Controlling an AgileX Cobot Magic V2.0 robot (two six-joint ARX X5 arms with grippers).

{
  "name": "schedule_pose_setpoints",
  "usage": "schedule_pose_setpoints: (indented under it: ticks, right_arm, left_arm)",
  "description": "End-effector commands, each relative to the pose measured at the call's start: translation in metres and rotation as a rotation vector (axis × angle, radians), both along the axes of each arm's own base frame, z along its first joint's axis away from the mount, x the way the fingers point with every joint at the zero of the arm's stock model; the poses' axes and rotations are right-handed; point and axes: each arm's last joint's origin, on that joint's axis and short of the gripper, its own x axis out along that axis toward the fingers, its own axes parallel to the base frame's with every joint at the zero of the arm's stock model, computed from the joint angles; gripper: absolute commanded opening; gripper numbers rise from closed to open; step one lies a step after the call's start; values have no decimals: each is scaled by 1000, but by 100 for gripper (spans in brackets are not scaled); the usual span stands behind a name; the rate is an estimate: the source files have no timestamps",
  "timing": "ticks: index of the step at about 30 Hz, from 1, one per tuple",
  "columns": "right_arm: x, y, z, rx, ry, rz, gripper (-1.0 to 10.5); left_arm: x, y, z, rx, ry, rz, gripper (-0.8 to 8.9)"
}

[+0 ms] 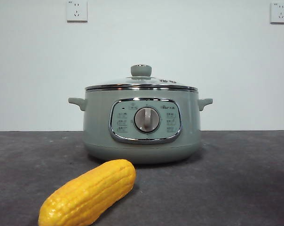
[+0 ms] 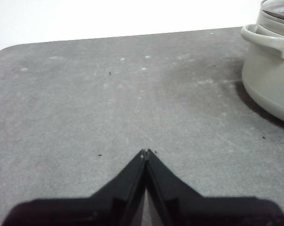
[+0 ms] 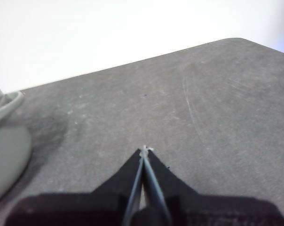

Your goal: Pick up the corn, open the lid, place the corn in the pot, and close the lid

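Left gripper [image 2: 146, 151] first: jaws pressed together, tips meeting, nothing between them, hanging over bare dark table [image 2: 85, 103]. Right gripper [image 3: 145, 149], same story, pinched closed and empty over its own stretch of mat. Neither is near the work yet.

Outward now. The pot [image 1: 142, 123] sits mid-table with the lid [image 1: 141, 84] seated flat on it, pale green knob [image 1: 141, 70] up top. The corn [image 1: 89, 193] lies on the table in front of the pot, off toward seven o'clock from the dial [image 1: 146, 119], apart from the pot's base and angled, one end nearer the camera.

Risks, as I judge them: the cob is round and bumpy (it will roll if pinched off-centre), and closed jaws must open wide before descending or they'll just shove it. The knob is small; a skewed grip could tilt the lid and scrape the rim.

Views differ: only the front view shows the corn at all. The left wrist view catches the pot's side handle [image 2: 264, 40] and a sliver of lid; the right wrist view gets merely the opposite handle [image 3: 8, 104] and wall.
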Motion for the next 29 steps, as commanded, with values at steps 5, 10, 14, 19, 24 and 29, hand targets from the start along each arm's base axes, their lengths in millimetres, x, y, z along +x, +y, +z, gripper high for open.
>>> schedule_pose_setpoints:
  ticks: [5, 10, 14, 19, 24, 29]
  right_arm:
    - [1, 0, -3, 82, -5, -9, 1]
    - [0, 3, -2, 218, -3, 81, -3]
    - [-2, 6, 1, 330, 36, 177, -11]
    - [-9, 7, 20, 378, 90, 161, -11]
    - [-17, 8, 50, 396, 139, 193, -11]
    - [-24, 11, 81, 416, 194, 271, 1]
  left_arm:
    - [1, 0, -5, -13, 31, 2, -3]
    - [1, -1, 2, -71, 21, -40, -4]
    - [1, -4, 18, -114, -9, -129, -5]
    - [0, -6, 50, -172, -58, -195, -6]
    - [-1, -9, 83, -260, -39, -265, -5]
    - [-2, -12, 111, -297, 5, -369, -3]
